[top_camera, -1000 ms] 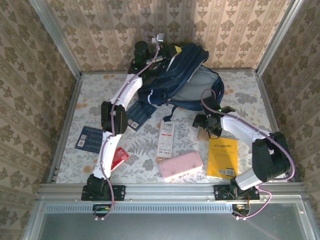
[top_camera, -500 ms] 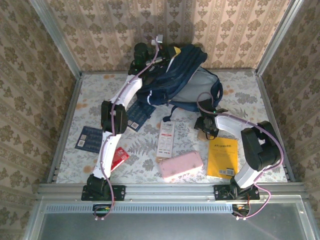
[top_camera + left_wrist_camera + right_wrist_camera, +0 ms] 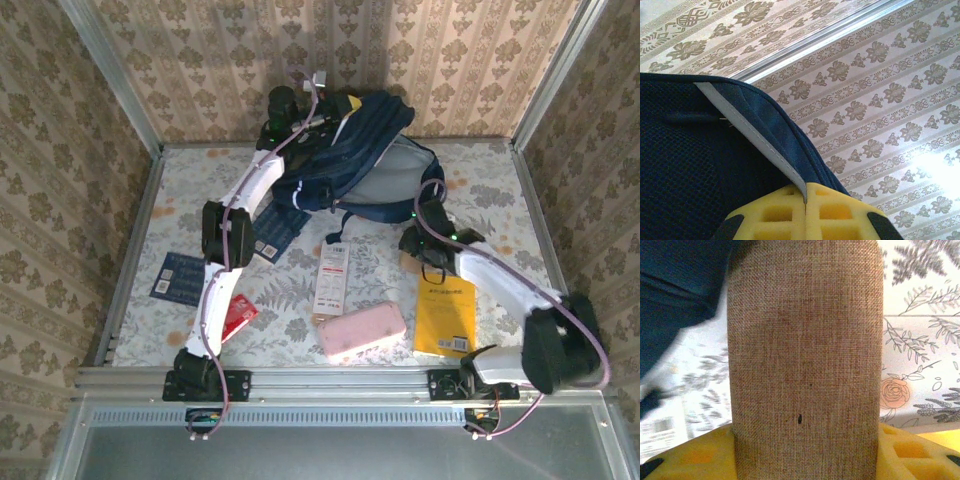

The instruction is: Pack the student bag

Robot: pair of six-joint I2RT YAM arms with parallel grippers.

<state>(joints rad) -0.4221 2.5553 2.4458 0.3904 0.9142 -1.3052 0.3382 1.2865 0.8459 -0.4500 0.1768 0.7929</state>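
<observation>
Student bag (image 3: 345, 160) lies open at the far middle of the surface (image 3: 480, 190), its white-striped rim pinched in the closed left gripper (image 3: 805, 202). Just in front of the bag, the right gripper (image 3: 805, 455) clasps a burlap-covered roll (image 3: 805, 340), which stands straight up between its yellow fingers.

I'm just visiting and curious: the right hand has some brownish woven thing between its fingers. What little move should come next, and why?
Probably lift the burlap-covered item and carry it toward the student bag, into its open mouth. The right hand has it between both fingers, and the left hand is pinching the bag's rim, holding it up just beyond.
</observation>
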